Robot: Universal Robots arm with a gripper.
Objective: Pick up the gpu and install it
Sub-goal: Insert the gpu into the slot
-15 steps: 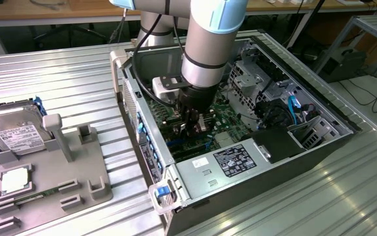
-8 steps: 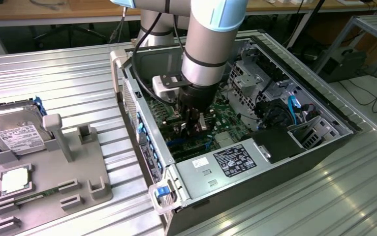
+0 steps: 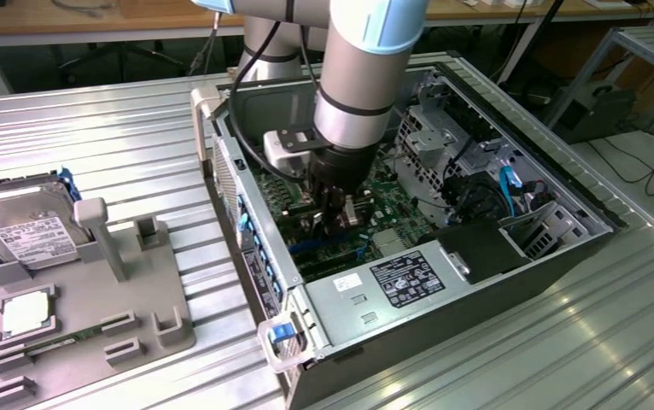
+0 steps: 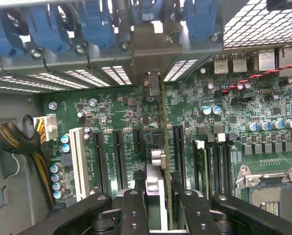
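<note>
In the wrist view the gpu [image 4: 164, 122] appears edge-on as a thin dark slab standing upright on the green motherboard [image 4: 263, 122], between two black expansion slots. Its metal end bracket [image 4: 153, 46] sits against the rear slot openings of the case. My gripper [image 4: 160, 198] is shut on the card's near end, with one black finger [image 4: 136, 205] on each side. In the exterior view the gripper [image 3: 333, 218] reaches straight down into the open computer case [image 3: 418, 286], low over the board.
Blue slot latches [image 4: 94, 19] line the case's rear wall. A braided cable bundle [image 4: 18, 139] and an empty CPU socket [image 4: 270, 183] flank the slots. Outside the case, a grey fixture [image 3: 88, 316] holds a silver hard drive [image 3: 20, 231] and a square chip [image 3: 26, 312].
</note>
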